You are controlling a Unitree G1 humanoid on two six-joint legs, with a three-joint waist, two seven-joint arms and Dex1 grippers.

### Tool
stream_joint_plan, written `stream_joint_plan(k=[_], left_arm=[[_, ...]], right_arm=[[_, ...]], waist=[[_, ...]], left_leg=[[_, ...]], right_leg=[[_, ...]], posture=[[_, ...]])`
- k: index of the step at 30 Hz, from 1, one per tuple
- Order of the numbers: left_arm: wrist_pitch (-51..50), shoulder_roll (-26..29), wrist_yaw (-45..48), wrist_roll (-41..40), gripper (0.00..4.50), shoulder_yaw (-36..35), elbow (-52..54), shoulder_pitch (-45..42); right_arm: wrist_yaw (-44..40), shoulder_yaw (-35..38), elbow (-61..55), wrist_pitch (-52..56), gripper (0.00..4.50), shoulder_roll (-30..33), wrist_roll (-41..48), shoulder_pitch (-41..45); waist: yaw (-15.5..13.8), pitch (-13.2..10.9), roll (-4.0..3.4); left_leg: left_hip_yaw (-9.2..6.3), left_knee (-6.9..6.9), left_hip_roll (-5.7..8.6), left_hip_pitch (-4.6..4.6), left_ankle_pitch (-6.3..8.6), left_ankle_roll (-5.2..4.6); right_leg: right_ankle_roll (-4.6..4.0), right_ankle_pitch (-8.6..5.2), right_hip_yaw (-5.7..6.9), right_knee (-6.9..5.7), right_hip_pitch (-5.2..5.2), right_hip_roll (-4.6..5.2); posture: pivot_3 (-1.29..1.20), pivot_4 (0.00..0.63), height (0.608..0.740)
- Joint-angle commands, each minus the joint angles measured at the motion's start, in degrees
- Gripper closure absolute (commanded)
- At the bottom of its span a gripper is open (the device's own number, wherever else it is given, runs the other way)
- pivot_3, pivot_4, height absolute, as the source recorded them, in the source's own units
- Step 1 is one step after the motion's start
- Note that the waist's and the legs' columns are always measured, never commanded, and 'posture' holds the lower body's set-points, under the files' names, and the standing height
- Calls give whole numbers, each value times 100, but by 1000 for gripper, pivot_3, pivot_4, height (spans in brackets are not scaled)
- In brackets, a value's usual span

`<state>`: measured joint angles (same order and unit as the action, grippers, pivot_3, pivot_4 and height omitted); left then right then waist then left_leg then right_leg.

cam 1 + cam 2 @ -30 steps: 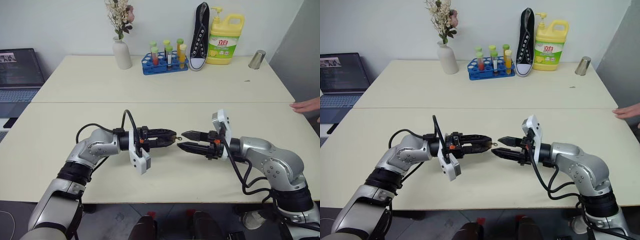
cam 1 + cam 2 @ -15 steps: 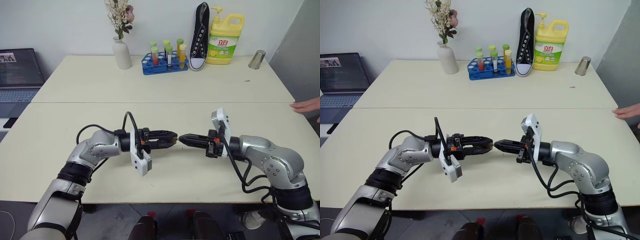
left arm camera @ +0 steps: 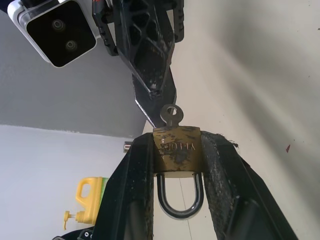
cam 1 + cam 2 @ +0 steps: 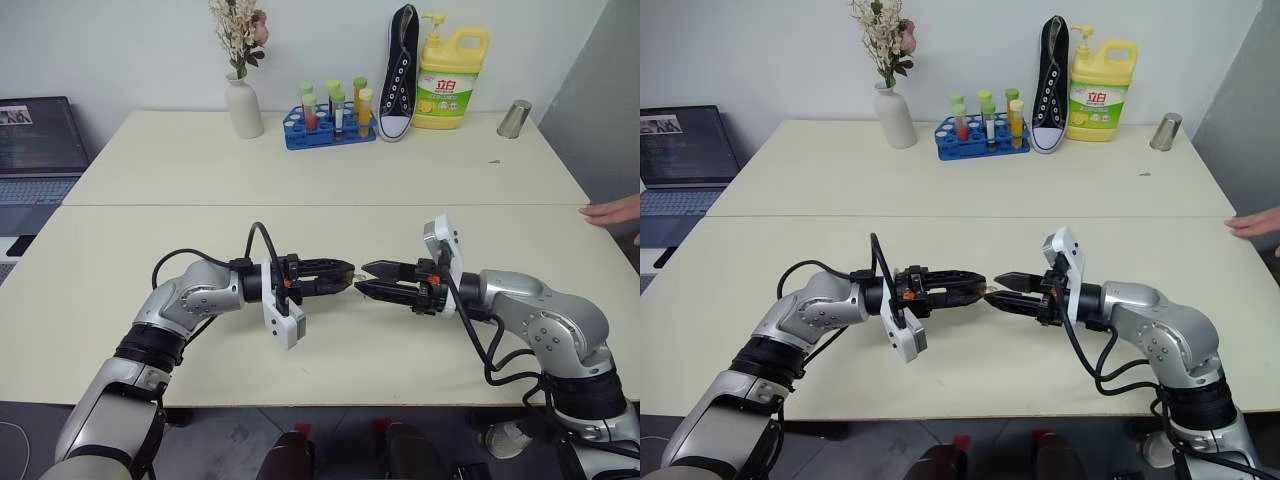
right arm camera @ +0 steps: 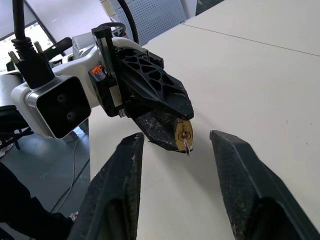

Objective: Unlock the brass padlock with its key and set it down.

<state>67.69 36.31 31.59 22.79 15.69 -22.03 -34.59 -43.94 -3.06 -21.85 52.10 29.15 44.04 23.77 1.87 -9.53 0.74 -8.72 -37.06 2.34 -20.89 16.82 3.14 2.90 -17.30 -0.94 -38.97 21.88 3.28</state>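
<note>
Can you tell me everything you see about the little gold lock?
The small brass padlock has a scuffed yellow-gold body with stamped letters and a silvery loop shackle, which looks closed. The left tool pinches it above the table. A small silver key sticks out of its keyhole toward the open right tool.

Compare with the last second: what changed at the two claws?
The right claw shut half a second ago on the key, then reopened; it now straddles the key, ungripped. The left claw stayed clamped on the brass padlock, shackle still closed. Both arms held position.
</note>
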Motion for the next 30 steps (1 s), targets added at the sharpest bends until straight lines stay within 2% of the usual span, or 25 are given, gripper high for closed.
stream_joint_plan(k=[1, 15, 18, 22, 30], left_arm=[[16, 58, -118, -62, 3518, 9, 138, -101], [18, 66, -140, -62, 3518, 15, 140, -87], [10, 65, -154, -62, 3518, 22, 119, -92], [9, 64, -187, -32, 3518, 19, 114, -97], [-7, 55, -213, -14, 3518, 15, 139, -85]], right_arm=[[-70, 33, 2, -41, 2518, 3, 63, 92], [-108, -21, 162, -15, 2518, -58, 90, 200], [-117, -18, 166, -10, 3116, -57, 83, 198], [-152, -33, 145, 2, 4488, -24, 71, 182], [-179, -16, 113, 9, 4500, 3, 93, 179]], waist=[[0, 0, 0], [0, 0, 0], [0, 0, 0], [0, 0, 0], [0, 0, 0]], left_leg=[[0, 0, 0, 0, 0, 0], [-1, 0, 0, 0, 0, 0], [0, 0, 0, 0, 0, 0], [0, 0, 0, 0, 0, 0], [0, 0, 0, -1, 0, 0]], right_leg=[[0, 0, 0, 0, 0, 0], [0, 0, 0, 0, 1, 0], [0, 0, 0, 0, 1, 0], [0, 0, 0, 0, 2, 0], [0, 0, -1, -1, 2, 0]], posture=[[0, 150, 740], [0, 150, 740], [0, 150, 740], [0, 150, 740], [0, 150, 740]])
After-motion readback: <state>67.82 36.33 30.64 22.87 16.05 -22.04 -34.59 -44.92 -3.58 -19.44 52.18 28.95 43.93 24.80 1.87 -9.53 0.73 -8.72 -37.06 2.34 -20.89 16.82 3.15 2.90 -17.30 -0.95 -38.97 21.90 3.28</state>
